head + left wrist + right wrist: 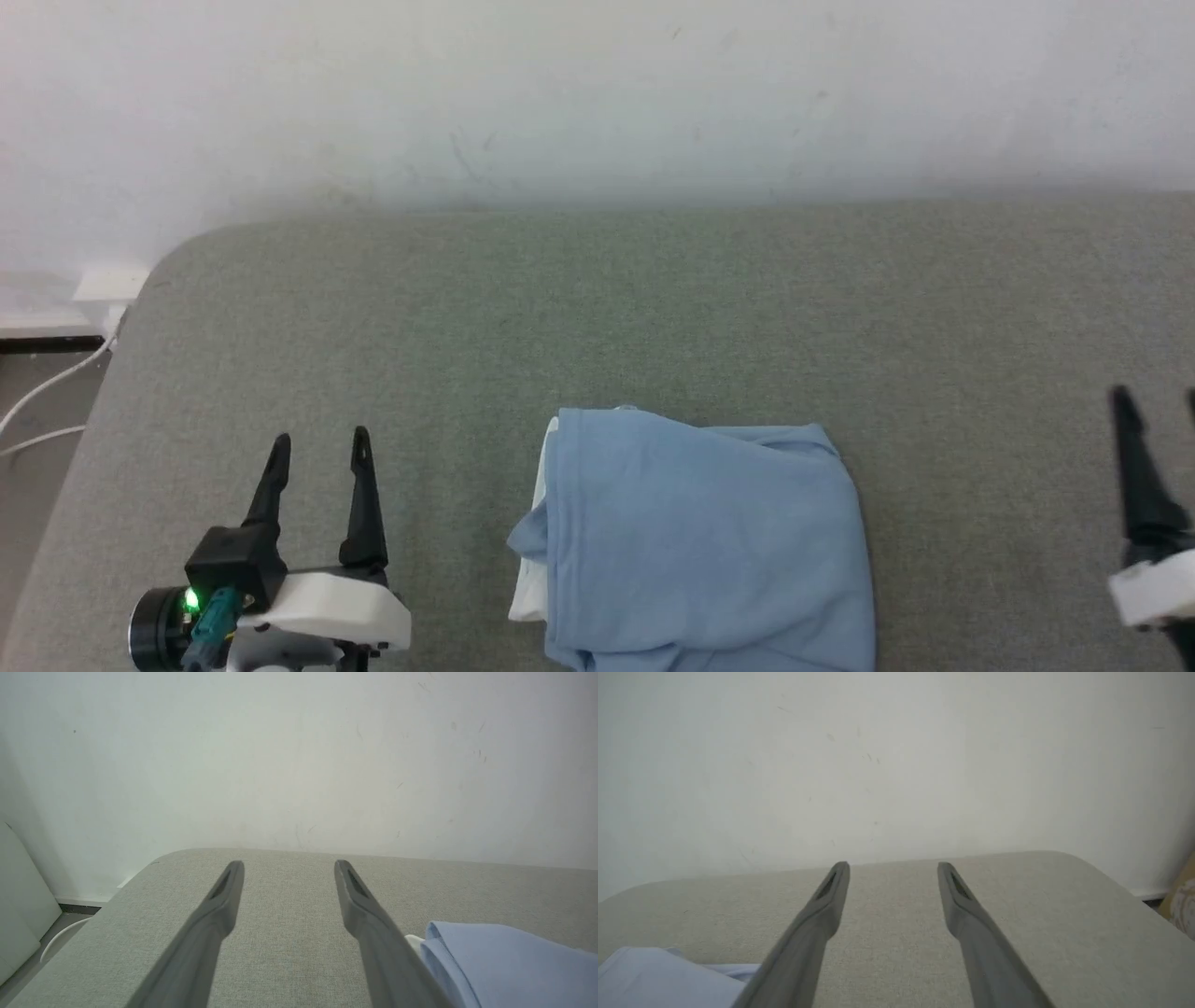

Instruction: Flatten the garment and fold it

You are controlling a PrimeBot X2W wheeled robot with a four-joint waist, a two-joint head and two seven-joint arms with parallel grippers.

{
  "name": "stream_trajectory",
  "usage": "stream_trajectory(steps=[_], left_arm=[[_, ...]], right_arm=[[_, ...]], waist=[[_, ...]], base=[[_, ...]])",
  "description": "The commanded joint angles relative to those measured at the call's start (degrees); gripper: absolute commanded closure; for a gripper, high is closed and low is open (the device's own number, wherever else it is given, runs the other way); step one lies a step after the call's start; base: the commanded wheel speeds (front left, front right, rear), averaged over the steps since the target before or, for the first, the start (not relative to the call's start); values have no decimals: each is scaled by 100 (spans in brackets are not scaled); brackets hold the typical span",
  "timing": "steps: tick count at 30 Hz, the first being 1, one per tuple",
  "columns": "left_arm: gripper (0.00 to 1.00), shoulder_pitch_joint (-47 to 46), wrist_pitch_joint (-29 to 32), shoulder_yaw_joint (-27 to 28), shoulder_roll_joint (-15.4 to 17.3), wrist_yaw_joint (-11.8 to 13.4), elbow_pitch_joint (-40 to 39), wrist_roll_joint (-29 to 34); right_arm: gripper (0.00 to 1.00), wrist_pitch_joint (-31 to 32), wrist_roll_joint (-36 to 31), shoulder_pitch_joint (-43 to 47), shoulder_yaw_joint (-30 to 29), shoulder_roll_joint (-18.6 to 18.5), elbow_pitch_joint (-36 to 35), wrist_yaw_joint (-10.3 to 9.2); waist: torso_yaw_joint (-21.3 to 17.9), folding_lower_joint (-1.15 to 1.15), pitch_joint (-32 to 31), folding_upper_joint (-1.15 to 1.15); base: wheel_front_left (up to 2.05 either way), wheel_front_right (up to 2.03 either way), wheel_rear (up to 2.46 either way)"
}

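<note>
We judge the folded garment (709,541) on the bench (653,308) soft, light and limp, best pinched at its layered edges; left hand (320,436) and right hand (1155,397) stand wide, empty.

The right hand (893,868) hangs empty, its two dark fingers spread wide above the grey fabric-covered counter (1055,914). The light blue garment (663,977) lies between the two hands. A white wall (896,765) stands behind.

garment (705,541) | light blue, white edge at left | folded flat
</note>
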Motion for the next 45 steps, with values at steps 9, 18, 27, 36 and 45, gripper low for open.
stream_trajectory(steps=[9,18,27,36,45], left_arm=[[0,48,-26,72,-110,-81,-41,4],[0,-2,-26,69,-289,-252,58,99],[0,-130,-27,43,-372,-368,192,181],[0,-112,-27,90,-375,-392,348,260],[0,19,-26,84,-292,-293,331,391]], right_arm=[[0,2360,2391,76,-1237,-139,1173,-5],[0,5258,3958,-439,-1258,500,2256,-5],[0,5591,4226,-1133,-764,886,2945,-5],[100,5339,3983,-1346,-64,788,3134,-5],[100,4049,2265,-1290,1400,-233,2100,-5]], waist=[[368,0,159,0],[617,0,185,0],[739,0,283,0],[772,0,150,0],[319,0,-139,0]], base=[[0,0,0],[0,0,0],[0,0,0],[0,0,0],[0,0,0]])
